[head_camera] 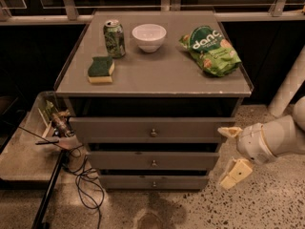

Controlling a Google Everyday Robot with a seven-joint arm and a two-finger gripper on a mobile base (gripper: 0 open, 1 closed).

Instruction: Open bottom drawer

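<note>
The grey cabinet [157,75] has three grey drawers. The bottom drawer [153,182] is the lowest, with a slim flat front and a small round knob [153,184]; its front sits about flush with the others. Above it are the middle drawer [153,160] and the top drawer [152,129]. My gripper [232,153] hangs to the right of the cabinet, level with the middle drawer. Its two pale fingers are spread apart, open and empty, one fingertip [228,131] up and one down. It is well right of the bottom knob.
On the cabinet top stand a green can [114,38], a white bowl [149,36], a green chip bag [209,49] and a sponge [101,69]. A low tray with clutter [52,123] and black cables [83,180] lie left. A white pole [290,87] stands right.
</note>
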